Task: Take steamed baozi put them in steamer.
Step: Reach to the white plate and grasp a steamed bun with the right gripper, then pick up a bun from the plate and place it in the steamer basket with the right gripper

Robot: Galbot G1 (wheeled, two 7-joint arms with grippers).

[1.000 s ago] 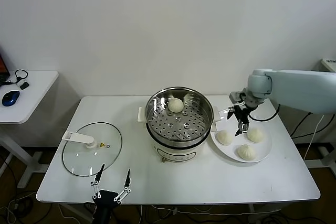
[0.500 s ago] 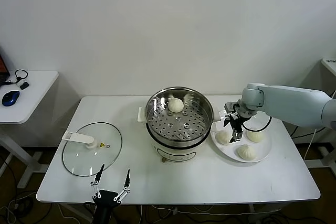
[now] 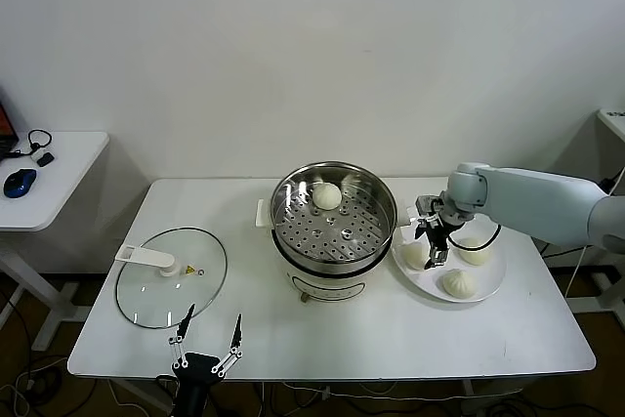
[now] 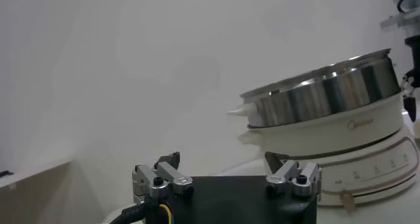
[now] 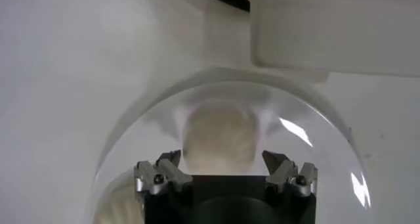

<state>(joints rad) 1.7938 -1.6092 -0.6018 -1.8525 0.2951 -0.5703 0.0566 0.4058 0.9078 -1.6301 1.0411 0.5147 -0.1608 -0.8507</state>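
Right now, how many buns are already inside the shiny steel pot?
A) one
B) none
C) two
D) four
A: the head view shows a single bun lying on the perforated tray at the back of the steamer, while three more buns sit on the white plate beside it, where the right hand is lowered over the nearest one.

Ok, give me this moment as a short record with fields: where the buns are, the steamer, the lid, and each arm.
steamer: lid off, mid-table
baozi in steamer: one visible on the tray
baozi on plate: three
right gripper: jaws open either side of the plate's bun nearest the steamer
left gripper: open, idle at the table's near edge
glass lid: flat on the table, left of the steamer
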